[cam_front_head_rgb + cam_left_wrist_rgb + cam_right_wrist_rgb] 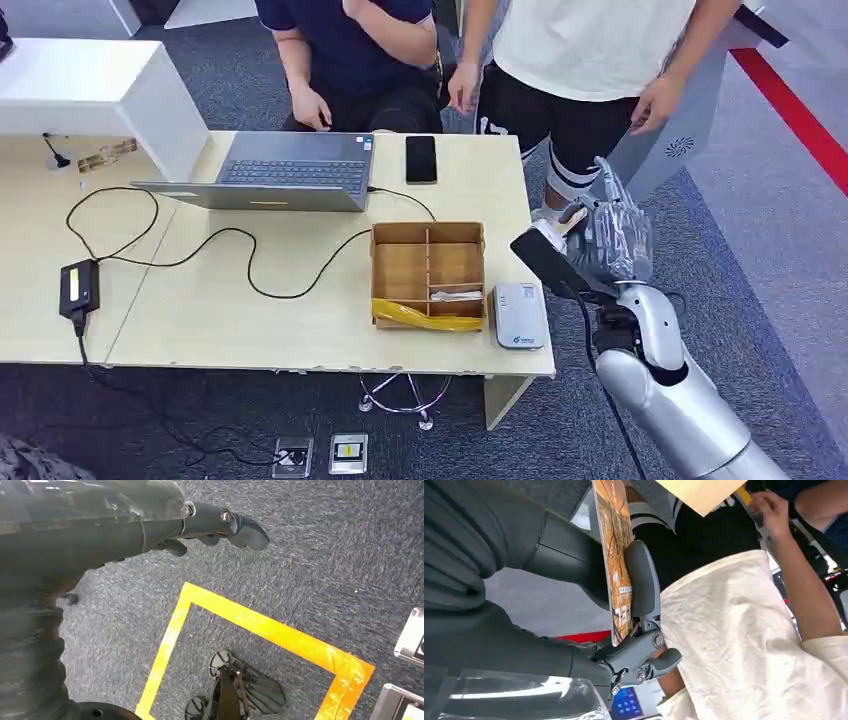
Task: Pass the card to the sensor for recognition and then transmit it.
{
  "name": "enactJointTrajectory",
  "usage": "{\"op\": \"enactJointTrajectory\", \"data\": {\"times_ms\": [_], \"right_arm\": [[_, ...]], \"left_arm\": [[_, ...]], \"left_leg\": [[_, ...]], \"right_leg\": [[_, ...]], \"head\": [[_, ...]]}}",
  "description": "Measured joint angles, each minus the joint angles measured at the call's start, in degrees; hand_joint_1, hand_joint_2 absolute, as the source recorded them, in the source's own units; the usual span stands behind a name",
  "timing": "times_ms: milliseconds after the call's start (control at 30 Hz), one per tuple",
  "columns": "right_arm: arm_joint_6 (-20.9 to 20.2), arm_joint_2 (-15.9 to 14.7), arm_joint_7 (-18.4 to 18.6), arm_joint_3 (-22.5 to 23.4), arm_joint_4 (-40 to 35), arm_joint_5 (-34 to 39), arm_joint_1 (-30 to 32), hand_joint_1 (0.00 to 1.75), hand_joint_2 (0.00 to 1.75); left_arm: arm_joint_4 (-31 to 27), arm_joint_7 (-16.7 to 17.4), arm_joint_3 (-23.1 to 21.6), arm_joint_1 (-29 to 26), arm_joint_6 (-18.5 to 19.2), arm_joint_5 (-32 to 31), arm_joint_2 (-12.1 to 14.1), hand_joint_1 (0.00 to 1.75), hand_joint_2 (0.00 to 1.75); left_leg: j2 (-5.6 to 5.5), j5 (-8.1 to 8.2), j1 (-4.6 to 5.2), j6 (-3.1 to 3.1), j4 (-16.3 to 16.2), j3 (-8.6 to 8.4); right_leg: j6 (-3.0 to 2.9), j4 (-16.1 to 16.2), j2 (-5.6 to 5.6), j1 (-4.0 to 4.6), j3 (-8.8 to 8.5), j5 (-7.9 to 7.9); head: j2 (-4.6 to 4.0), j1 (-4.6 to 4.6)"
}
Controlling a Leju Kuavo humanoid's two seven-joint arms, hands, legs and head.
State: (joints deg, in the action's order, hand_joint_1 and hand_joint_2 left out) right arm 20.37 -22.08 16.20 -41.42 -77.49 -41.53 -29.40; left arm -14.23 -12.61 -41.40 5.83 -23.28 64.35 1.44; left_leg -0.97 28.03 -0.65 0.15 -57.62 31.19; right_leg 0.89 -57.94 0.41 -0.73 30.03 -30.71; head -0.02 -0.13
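My right hand (608, 238) is raised just off the table's right edge and pinches a card (547, 262) that looks like a thin tan strip from the head view. In the right wrist view the card (615, 555) shows an orange-brown printed face, clamped between the thumb (642, 580) and the fingers behind it. The white card sensor (520, 315) lies on the table's front right corner, just left of and below the card, apart from it. My left hand (200, 527) hangs over the grey carpet with nothing in it, one finger stretched out.
A cardboard divider box (428, 262) with a yellow strip stands beside the sensor. A laptop (280, 172), a black phone (421, 158), a power adapter (78, 286) and cables lie on the table (250, 320). Two people (590, 60) are at the far side, one close to my right hand.
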Motion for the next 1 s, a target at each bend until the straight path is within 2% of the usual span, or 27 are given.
{"op": "enactJointTrajectory", "data": {"times_ms": [533,1000], "right_arm": [[4.42,3.43,-2.76,0.53,12.27,4.24,1.71,1.75,1.75],[7.04,5.25,-3.39,0.64,20.11,7.08,3.06,1.75,1.75]], "left_arm": [[0.00,-0.13,-0.04,0.00,-0.26,1.47,0.22,0.00,1.75],[0.00,-0.70,-0.98,0.01,-0.20,2.01,0.33,0.00,1.75]], "left_leg": [[0.00,0.00,0.00,0.00,0.00,0.00],[0.01,0.00,0.00,0.00,0.00,0.00]], "right_leg": [[0.00,0.00,0.00,0.00,0.01,0.00],[0.00,0.00,0.01,0.00,0.03,0.00]], "head": [[0.02,0.00],[0.02,-0.02]]}}
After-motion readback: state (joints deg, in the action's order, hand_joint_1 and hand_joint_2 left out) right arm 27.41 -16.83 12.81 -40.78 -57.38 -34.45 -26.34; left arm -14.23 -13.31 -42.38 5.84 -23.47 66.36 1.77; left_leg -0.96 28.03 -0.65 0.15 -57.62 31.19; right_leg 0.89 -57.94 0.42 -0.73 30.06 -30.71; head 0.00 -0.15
